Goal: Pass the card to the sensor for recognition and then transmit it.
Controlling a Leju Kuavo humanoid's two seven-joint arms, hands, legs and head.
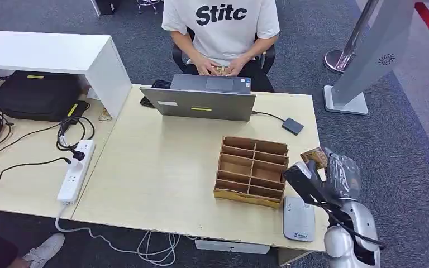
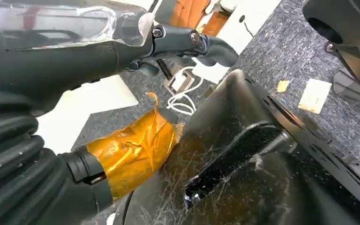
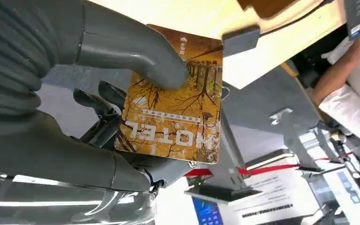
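Holding the orange-brown hotel card (image 3: pixel 173 103) pinched between thumb and fingers (image 3: pixel 136 51), my right hand (image 1: pixel 327 176) hovers off the pale wooden surface's (image 1: pixel 156 167) edge (near the white sensor pad (image 1: pixel 298 219)); left fingers I cannot tell.

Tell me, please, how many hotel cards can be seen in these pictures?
1. The hotel card is held in the right hand, beyond the table's right edge, behind the white sensor. More cards may be hidden in the wooden organizer.
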